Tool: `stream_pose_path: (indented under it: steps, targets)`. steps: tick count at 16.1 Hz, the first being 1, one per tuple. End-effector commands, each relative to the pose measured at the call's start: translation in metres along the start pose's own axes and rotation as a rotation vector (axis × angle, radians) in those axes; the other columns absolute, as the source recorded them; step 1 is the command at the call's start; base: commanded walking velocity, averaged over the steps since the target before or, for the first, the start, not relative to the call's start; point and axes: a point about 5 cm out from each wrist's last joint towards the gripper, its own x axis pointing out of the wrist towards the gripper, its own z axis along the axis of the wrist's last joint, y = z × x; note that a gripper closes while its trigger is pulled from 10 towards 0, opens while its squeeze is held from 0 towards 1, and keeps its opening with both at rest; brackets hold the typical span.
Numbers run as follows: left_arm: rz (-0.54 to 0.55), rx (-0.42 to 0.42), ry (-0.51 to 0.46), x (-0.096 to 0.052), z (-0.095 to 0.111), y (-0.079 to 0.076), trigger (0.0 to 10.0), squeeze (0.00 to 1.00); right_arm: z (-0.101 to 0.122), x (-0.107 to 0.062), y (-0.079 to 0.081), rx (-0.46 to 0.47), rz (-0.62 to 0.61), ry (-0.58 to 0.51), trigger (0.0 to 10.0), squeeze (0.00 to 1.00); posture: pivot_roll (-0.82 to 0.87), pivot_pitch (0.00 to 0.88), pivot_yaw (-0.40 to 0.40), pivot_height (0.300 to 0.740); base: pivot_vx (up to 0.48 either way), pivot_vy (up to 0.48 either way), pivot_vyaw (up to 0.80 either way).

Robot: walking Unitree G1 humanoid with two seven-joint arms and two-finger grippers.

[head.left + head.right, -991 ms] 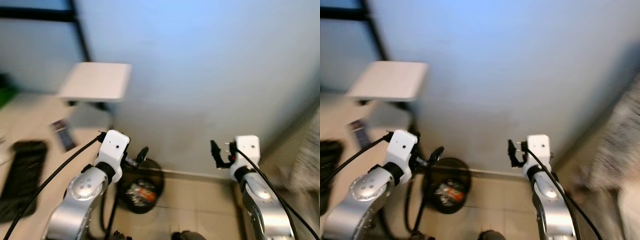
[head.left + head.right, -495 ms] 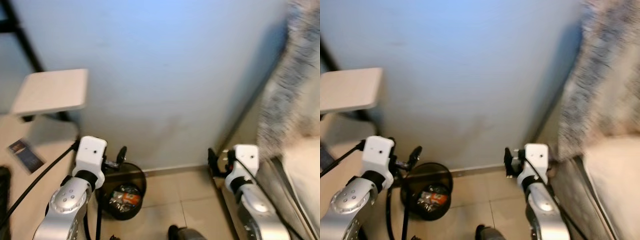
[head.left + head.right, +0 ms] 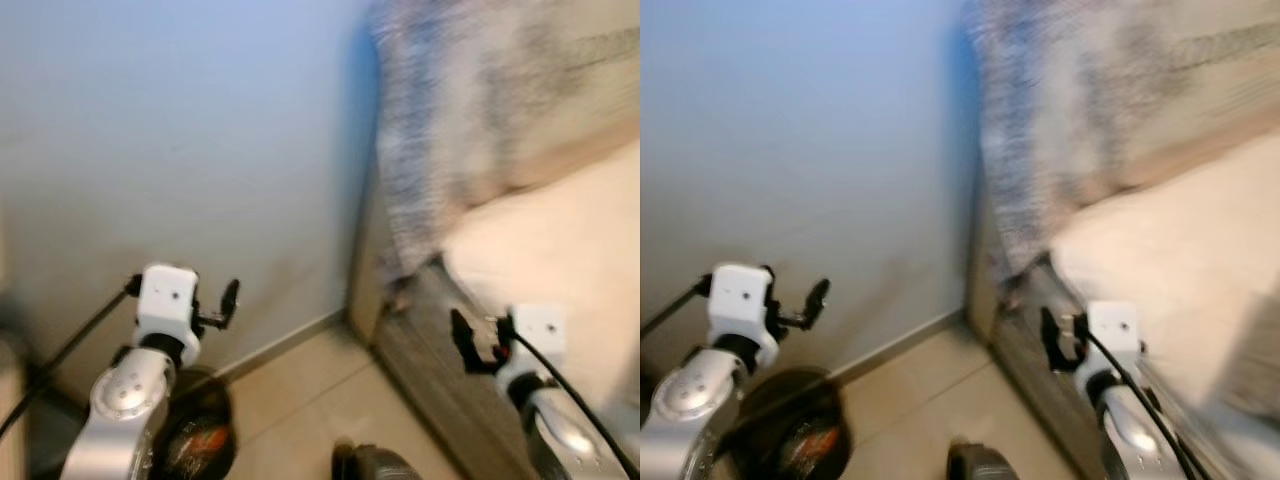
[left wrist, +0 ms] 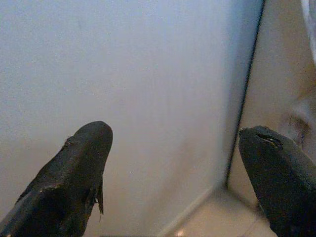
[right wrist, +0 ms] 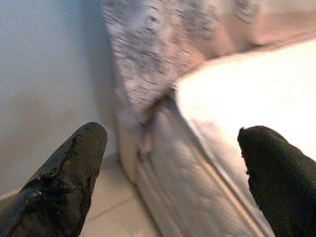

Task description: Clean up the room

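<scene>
A black waste bin (image 3: 196,442) with colourful rubbish inside stands on the tiled floor at the lower left, under my left arm. My left gripper (image 3: 224,303) is held out toward the pale blue wall (image 3: 180,130), open with nothing between its fingers (image 4: 84,158). My right gripper (image 3: 466,341) is open and empty too, hovering by the side of a bed (image 3: 560,240). A grey patterned blanket (image 3: 450,130) hangs over the bed's near corner. The head views are blurred.
The bed frame's side (image 5: 173,187) meets the wall in a narrow corner ahead. Beige floor tiles (image 3: 300,400) lie between the bin and the bed. A dark rounded shape (image 3: 368,464) sits at the bottom edge.
The whole view has swung to the right: the white side table and the desk have slid out on the left, and the bed with its blanket has come in. Both arms have moved a little.
</scene>
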Motion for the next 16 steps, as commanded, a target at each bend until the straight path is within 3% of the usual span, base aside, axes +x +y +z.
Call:
stream_pose_path:
  steps: [1,3,4,7,11,13,16]
  targets:
    - [0.027,-0.005,0.013,-0.004,-0.003,0.004,10.0,0.0,0.007,0.001,-0.002,0.007,-0.007,-0.026,10.0,1.0,-0.13,0.0,0.016,0.74,0.0,0.0,-0.79]
    - [-0.002,0.021,0.012,-0.006,-0.004,0.001,10.0,0.0,0.004,-0.002,0.0,0.016,-0.014,-0.014,10.0,1.0,-0.12,0.0,0.017,0.74,0.0,0.0,-0.79]
    - [0.052,0.041,-0.017,-0.003,0.0,0.005,10.0,0.0,0.001,-0.003,0.005,0.03,-0.019,-0.001,10.0,1.0,-0.12,0.0,0.018,0.74,0.0,0.0,-0.8]
    - [0.051,0.039,-0.046,-0.002,0.005,0.004,10.0,0.0,0.001,-0.004,0.009,0.039,-0.017,0.004,10.0,1.0,-0.12,0.0,0.015,0.74,0.0,0.0,-0.79]
    - [0.113,-0.067,-0.093,-0.005,0.016,0.021,10.0,0.0,0.002,-0.003,0.006,0.044,-0.035,0.004,10.0,1.0,-0.12,0.003,0.02,0.74,0.0,0.0,-0.79]
    - [0.11,-0.066,-0.083,-0.007,0.016,0.027,10.0,0.0,0.004,-0.003,0.004,0.036,-0.041,-0.006,10.0,1.0,-0.12,0.003,0.016,0.74,0.0,0.0,-0.79]
    - [0.212,-0.007,-0.165,-0.009,0.033,0.046,10.0,0.0,0.012,0.001,0.002,0.044,-0.057,-0.028,10.0,1.0,-0.11,0.0,0.008,0.74,0.0,0.0,-0.79]
